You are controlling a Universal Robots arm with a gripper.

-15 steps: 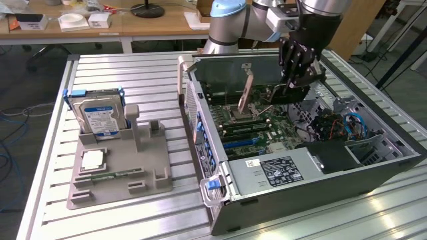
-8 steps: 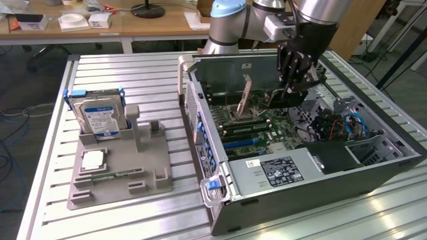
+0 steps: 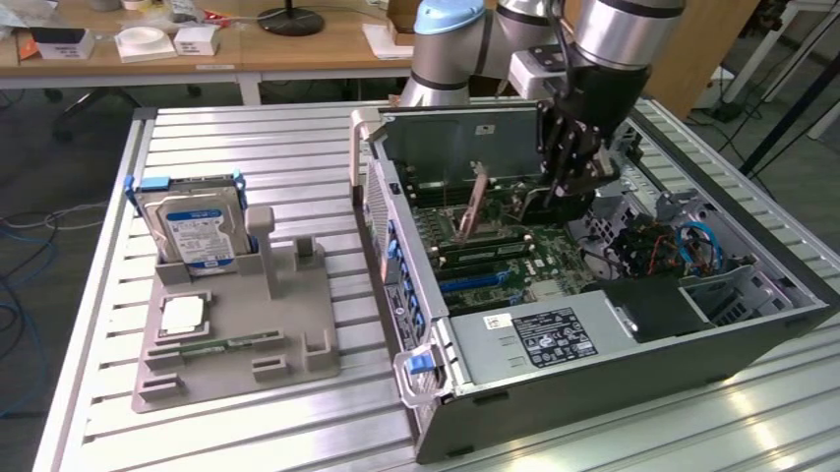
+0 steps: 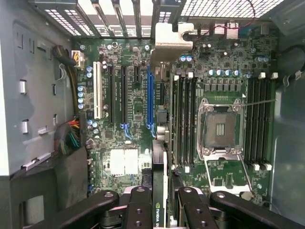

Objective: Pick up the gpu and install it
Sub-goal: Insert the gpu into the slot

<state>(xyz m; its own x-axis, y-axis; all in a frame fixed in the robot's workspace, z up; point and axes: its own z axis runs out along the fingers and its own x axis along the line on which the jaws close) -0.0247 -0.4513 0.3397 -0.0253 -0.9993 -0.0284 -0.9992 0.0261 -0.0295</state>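
Wrist view showed the fingers [image 4: 139, 210] half-closed, clamping the gpu [image 4: 164, 174] edge-on above the board [image 4: 138, 102] in the case [image 4: 28, 119]; seating it well likely demanded its edge parallel to the blue slot [image 4: 150, 95].

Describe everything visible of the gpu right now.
The gpu is seen edge-on in the wrist view: a thin card standing on edge, with a pale strip along it and a green logo near the pincer, whose black fingers clamp it from both sides. A bent silver metal bracket caps its far end, by the case's slotted wall. It stands over the green motherboard, alongside a blue slot. Whether it is seated cannot be told.
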